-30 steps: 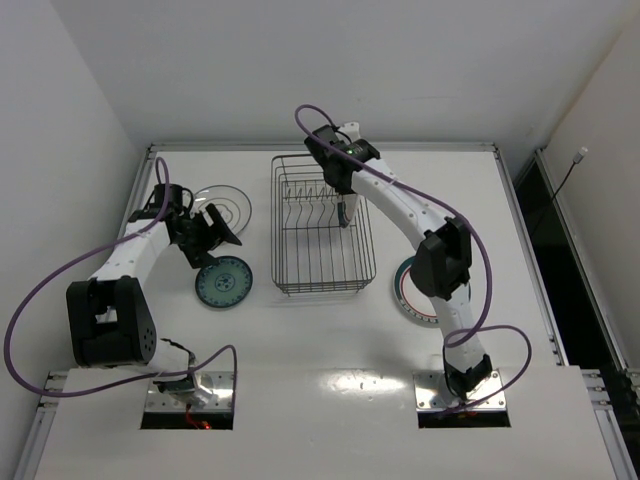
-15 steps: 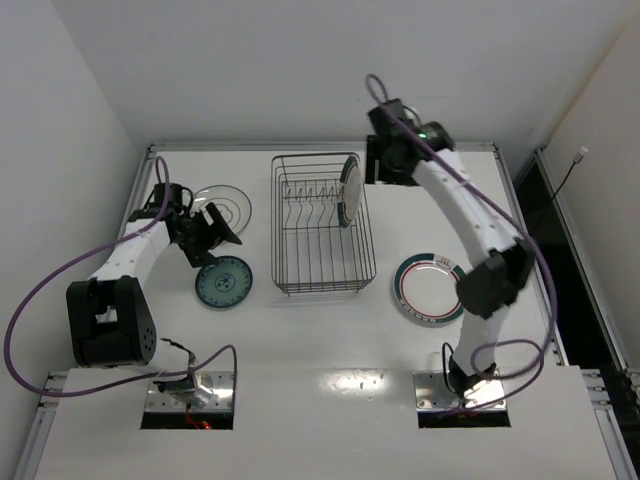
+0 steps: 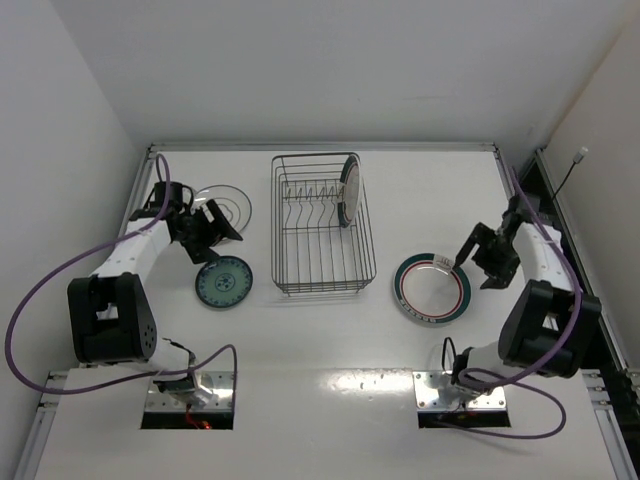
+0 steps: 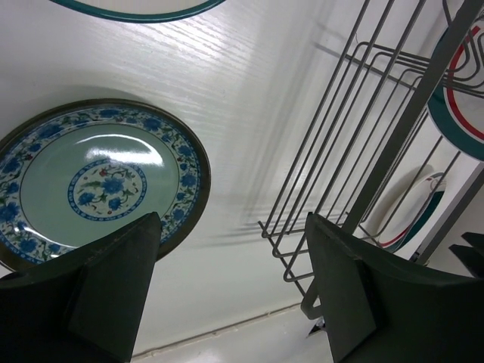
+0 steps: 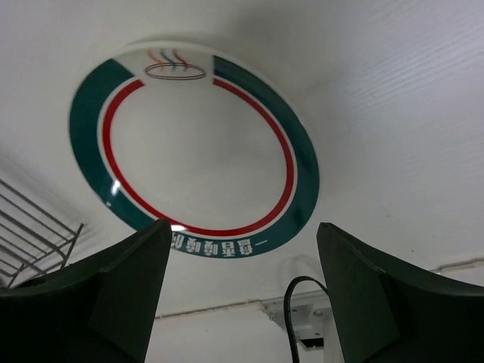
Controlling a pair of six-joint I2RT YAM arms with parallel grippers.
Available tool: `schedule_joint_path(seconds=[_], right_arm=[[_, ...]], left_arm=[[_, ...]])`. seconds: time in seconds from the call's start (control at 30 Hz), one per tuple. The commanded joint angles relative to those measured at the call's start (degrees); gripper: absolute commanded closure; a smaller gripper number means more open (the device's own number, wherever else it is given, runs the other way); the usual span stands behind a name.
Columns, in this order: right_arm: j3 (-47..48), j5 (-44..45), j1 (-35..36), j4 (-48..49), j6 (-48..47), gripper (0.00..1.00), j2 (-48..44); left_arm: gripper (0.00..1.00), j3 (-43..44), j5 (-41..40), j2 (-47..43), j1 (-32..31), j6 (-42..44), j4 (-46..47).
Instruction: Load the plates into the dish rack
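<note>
A white table (image 3: 320,340) with a faint wood grain takes up most of the scene. A thin metal rail (image 3: 320,146) runs along its far edge. Plain white walls (image 3: 330,70) close it in at the back and on both sides. Beside its right edge lies a dark gap (image 3: 565,225). Near the gap's far end, a white plug (image 3: 581,154) on a thin dark cable rests against the right wall.

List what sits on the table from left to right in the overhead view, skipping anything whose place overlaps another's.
teal patterned plate → dish rack → green-and-red banded plate lying flat
</note>
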Motion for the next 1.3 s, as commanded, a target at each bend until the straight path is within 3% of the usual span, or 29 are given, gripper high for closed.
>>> schedule_joint_path(seconds=[0.0, 0.3, 0.5, 0.6, 0.8, 0.93, 1.1, 1.2, 1.27], right_arm=[[-3.97, -4.24, -3.29, 4.34, -0.83, 0.25, 0.13], [-12.41, -10.38, -10.94, 9.71, 0.85, 0.26, 8.57], [-12.60, -15.75, -11.47, 13.67, 2.69, 0.38, 14.72], [-12.60, -16.36, -10.33, 15.59, 3.92, 0.56, 16.58], [-15.67, -18.92, -9.80, 21.21, 7.26, 0.78, 19.73], [-15.68, -18.92, -9.27, 21.93, 7.26, 1.00, 20.27], [-6.56, -19.44, -9.27, 18.16, 9.36, 1.00, 14.74], [10.36, -18.83, -8.75, 16.22, 12.61, 1.00, 14.73], [16.55, -18.22, -7.43, 15.69, 14.81, 1.00, 15.43]], left_arm=[[0.26, -1.06, 0.95, -0.03, 0.02, -0.20, 2.33], [0.26, -2.56, 0.95, -0.03, 0.55, -0.73, 4.17], [0.26, -5.45, 1.47, -0.03, 0.55, -3.10, 6.54], [0.26, -6.07, 1.47, -1.34, 0.55, -3.63, 7.07], [0.26, -5.46, 1.47, -1.87, 0.55, -3.10, 5.49], [0.26, -3.61, 1.47, -1.34, 0.55, -2.58, 4.27], [0.26, -2.38, 0.95, -1.34, 1.07, -2.05, 3.12], [0.26, -1.77, 1.64, -1.34, 1.07, -1.53, 1.80], [0.26, -0.37, 1.65, -1.34, 1.07, -0.91, 0.14]])
